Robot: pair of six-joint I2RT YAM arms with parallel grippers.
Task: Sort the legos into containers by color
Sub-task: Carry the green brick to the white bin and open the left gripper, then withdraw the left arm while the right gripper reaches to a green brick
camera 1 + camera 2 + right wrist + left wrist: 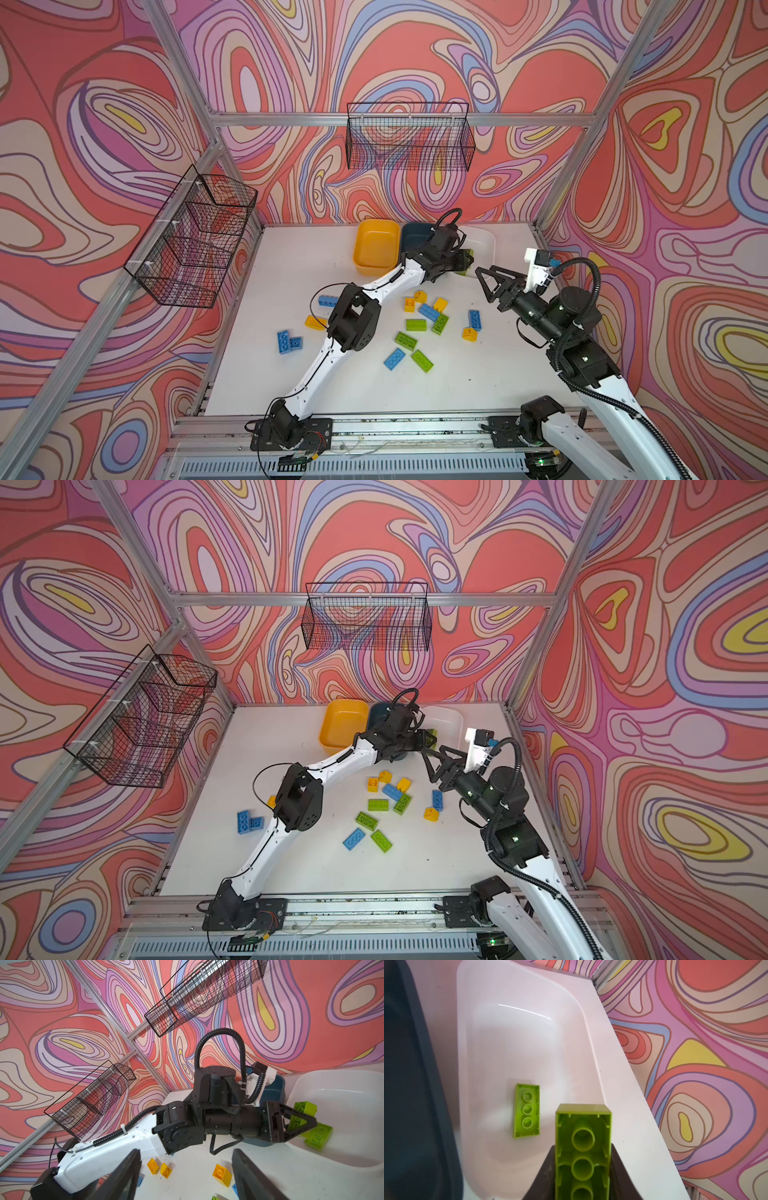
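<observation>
Between left fingers, lime lego over white container

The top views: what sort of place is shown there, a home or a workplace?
Most likely a robot test cell, not a home. Two robot arms are bolted to a rail at the front edge of the table, an aluminium frame carries walls printed with swirls, and legos lie out for sorting.
</observation>
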